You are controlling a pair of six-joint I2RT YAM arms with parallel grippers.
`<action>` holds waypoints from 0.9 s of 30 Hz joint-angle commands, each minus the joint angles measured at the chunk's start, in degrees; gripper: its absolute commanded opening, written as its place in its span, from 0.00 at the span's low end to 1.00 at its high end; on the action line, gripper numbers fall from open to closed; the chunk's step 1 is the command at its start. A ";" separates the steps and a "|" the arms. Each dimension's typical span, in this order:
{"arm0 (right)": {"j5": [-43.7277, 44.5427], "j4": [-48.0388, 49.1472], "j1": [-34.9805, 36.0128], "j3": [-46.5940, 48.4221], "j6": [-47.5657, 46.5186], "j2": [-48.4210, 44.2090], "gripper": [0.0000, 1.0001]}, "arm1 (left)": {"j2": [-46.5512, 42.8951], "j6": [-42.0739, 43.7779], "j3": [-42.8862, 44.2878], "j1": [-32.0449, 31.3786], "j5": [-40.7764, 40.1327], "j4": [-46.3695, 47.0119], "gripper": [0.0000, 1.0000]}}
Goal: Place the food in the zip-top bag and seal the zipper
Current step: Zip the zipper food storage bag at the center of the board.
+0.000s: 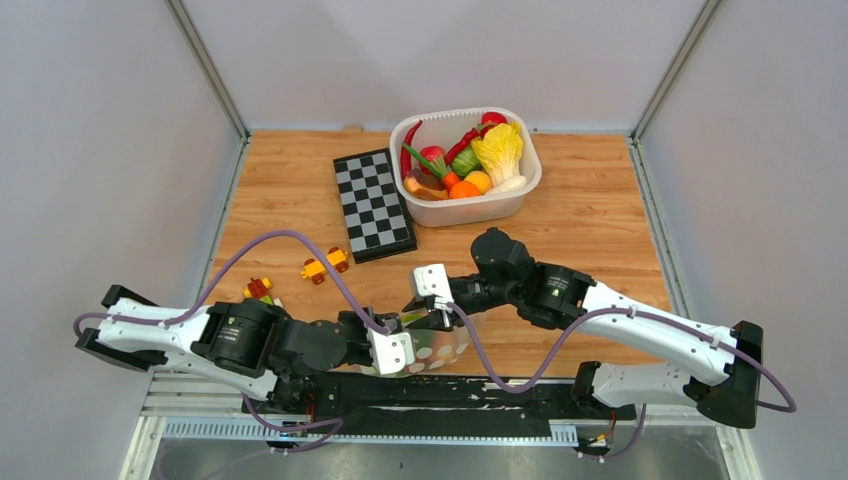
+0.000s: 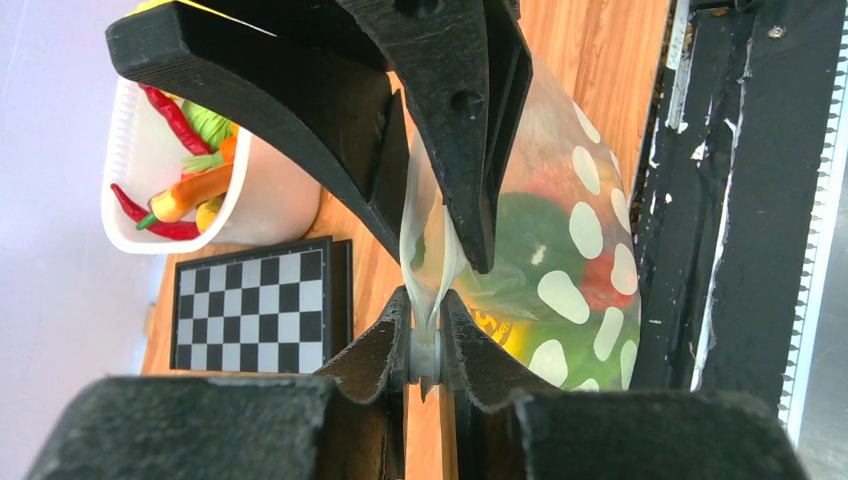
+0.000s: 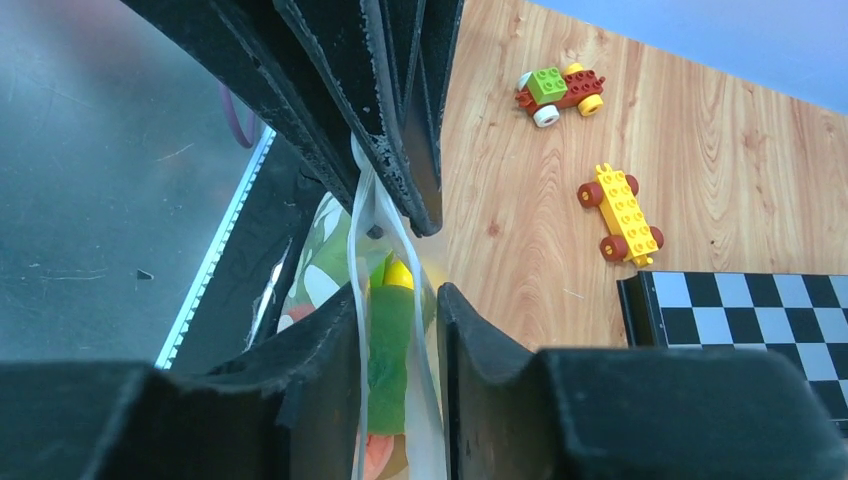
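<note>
The zip-top bag stands at the table's front edge, between both grippers. Green, red and yellow food shows through its dotted wall. My left gripper is shut on one end of the zipper. My right gripper straddles the bag's mouth further along. Its jaws stand half closed around the two zipper strips, which are still apart, with green food showing between them. More food lies in the white tub at the back.
A chessboard lies left of the tub. Two toy brick cars sit on the wood left of the bag. A black rail runs along the table's near edge, right in front of the bag.
</note>
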 commanded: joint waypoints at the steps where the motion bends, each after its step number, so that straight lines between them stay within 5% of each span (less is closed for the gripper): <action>1: 1.99 2.98 0.32 -1.03 1.21 -1.19 0.28 | -0.50 -0.31 2.36 -0.15 -0.47 2.13 0.00; 7: 4.30 6.88 0.28 -3.52 3.70 -2.68 0.17 | -0.89 -1.64 1.60 -0.17 -2.97 2.34 0.02; 11: 9.83 8.97 0.32 -5.69 6.04 -4.32 0.13 | -3.10 -2.88 -0.04 -0.18 -4.79 4.85 0.59; 14: 13.12 11.51 -0.20 -8.53 7.42 -6.43 0.13 | -7.05 -3.03 -3.69 -0.12 -4.95 9.12 0.76; 20: 14.62 16.54 -3.34 -13.40 11.86 -10.62 0.07 | -14.36 -5.75 -8.95 -0.04 -4.51 13.29 0.83; 27: 11.26 16.52 -5.12 -13.82 13.87 -9.44 0.00 | -11.14 -7.16 -9.89 1.11 -4.55 13.16 0.85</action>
